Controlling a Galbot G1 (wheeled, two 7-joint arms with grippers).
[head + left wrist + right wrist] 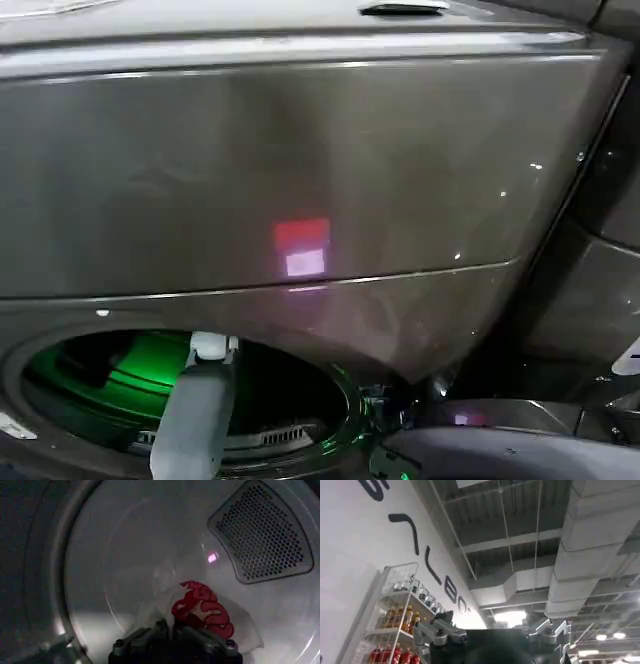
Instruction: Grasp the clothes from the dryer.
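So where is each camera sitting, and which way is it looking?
Head view: on the robot's head, looking down at the dryer; the left arm reaches into its round opening.
Left wrist view: on the left arm, inside the drum, facing the clothes and a perforated vent; the left gripper is at the fabric.
Right wrist view: on the right arm, pointing up at the ceiling and a drinks shelf; the right gripper shows.
Shared: head and left wrist views both show the dryer's drum.

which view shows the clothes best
The left wrist view: the clothes, white fabric with a red pattern, lie in the drum just beyond the left end effector. The head view sees the dryer front with the left arm reaching inside; the right wrist view faces the ceiling.
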